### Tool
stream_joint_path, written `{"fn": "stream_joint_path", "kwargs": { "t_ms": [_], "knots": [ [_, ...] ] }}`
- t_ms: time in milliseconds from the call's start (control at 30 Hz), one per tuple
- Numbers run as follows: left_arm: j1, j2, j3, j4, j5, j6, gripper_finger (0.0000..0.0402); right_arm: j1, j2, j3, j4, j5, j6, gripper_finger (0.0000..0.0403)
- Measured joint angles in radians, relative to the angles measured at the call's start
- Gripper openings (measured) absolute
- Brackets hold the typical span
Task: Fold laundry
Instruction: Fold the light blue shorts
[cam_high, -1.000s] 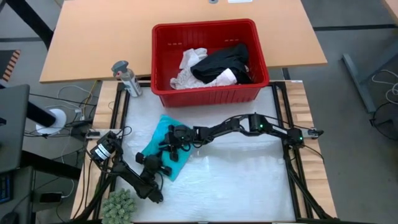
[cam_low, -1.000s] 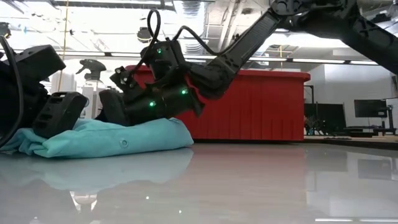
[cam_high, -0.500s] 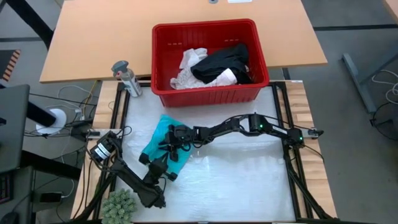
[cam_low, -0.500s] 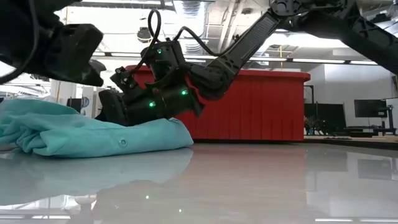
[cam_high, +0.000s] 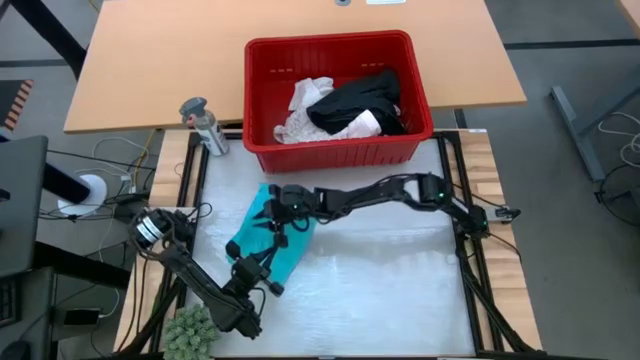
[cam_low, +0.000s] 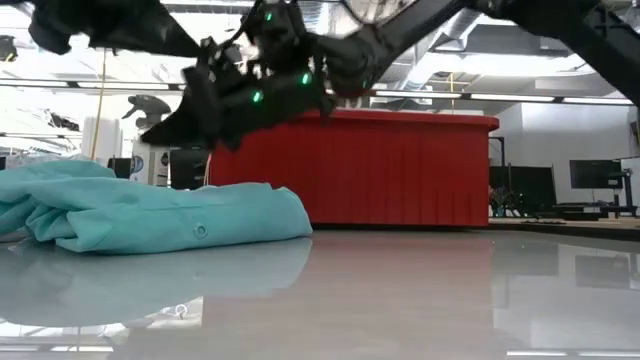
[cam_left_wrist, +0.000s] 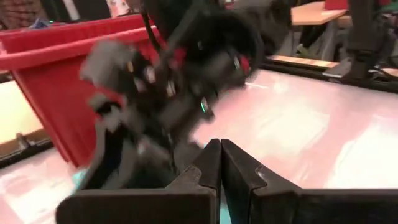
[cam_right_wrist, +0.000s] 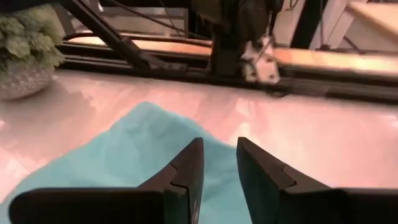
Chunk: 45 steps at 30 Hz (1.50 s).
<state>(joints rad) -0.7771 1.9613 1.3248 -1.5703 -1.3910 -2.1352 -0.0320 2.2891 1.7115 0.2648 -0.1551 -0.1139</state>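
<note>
Teal cloth (cam_high: 268, 238) lies folded on the white mat (cam_high: 400, 290), near the left side and just in front of the red basket (cam_high: 340, 150); the low view shows it as a low, folded stack with a button facing the camera, resting on the table with nothing gripping it. More laundry, a black piece (cam_high: 362, 100) and a white one (cam_high: 305, 110), sits inside the basket. The right gripper (cam_high: 283, 205) hangs above the far edge of the teal piece, jaws parted a little and empty, as its wrist view shows cloth below and bare space between the fingers (cam_right_wrist: 186, 171). The left gripper (cam_high: 262, 268) is at the near edge of the teal piece, lifted off it, its jaws clenched with nothing between them. Judging from this, the step in hand is drawing the grippers away from the folded garment. To do it well, each gripper should probably rise clear of the cloth before moving sideways, so the folds stay in place. Snagging the cloth risks dragging the piece off the mat toward the plant (cam_high: 190, 328).
</note>
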Motion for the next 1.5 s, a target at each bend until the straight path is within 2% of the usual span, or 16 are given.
{"fn": "stream_joint_path", "kwargs": {
  "t_ms": [133,267,400,500,567,667,867,933,1267,1367,1500],
  "knots": [
    [-0.001,-0.038,0.002,-0.001,-0.009,0.048,0.0,-0.003,-0.161,0.001,-0.311,0.008,-0.139,0.0122],
    [0.018,-0.038,-0.015,0.0,-0.046,-0.009,0.0,0.03,-0.364,0.001,-0.692,0.13,-0.246,0.0122],
    [0.072,-0.051,-0.043,-0.001,0.041,-0.044,0.0,0.076,-0.585,0.002,-0.974,0.23,-0.225,0.0122],
    [0.102,-0.073,-0.044,-0.002,0.009,-0.046,0.0,0.11,-0.737,0.002,-1.091,0.281,-0.132,0.0122],
    [0.131,-0.085,-0.026,0.0,0.055,-0.009,0.0,0.135,-0.826,0.002,-1.15,0.309,-0.058,0.0122],
    [0.185,-0.105,-0.023,0.002,0.232,0.121,0.0,0.178,-0.941,0.002,-1.219,0.319,0.033,0.0122],
    [0.179,-0.105,-0.065,0.082,0.292,0.284,0.0,0.252,-1.106,0.002,-1.299,0.355,0.164,0.0122],
    [0.168,-0.103,-0.123,0.122,0.333,0.245,0.0,0.277,-1.144,0.002,-1.322,0.374,0.204,0.0122],
    [-0.011,-0.103,-0.44,0.362,0.32,-0.1,0.0,0.399,-1.207,0.002,-1.394,0.374,0.328,0.0122],
    [-0.026,-0.103,-0.515,0.489,0.371,-0.127,0.0,0.425,-1.193,0.002,-1.397,0.374,0.327,0.0122],
    [-0.024,-0.103,-0.567,0.617,0.381,-0.097,0.0,0.441,-1.172,0.002,-1.396,0.374,0.308,0.0122]
  ]
}}
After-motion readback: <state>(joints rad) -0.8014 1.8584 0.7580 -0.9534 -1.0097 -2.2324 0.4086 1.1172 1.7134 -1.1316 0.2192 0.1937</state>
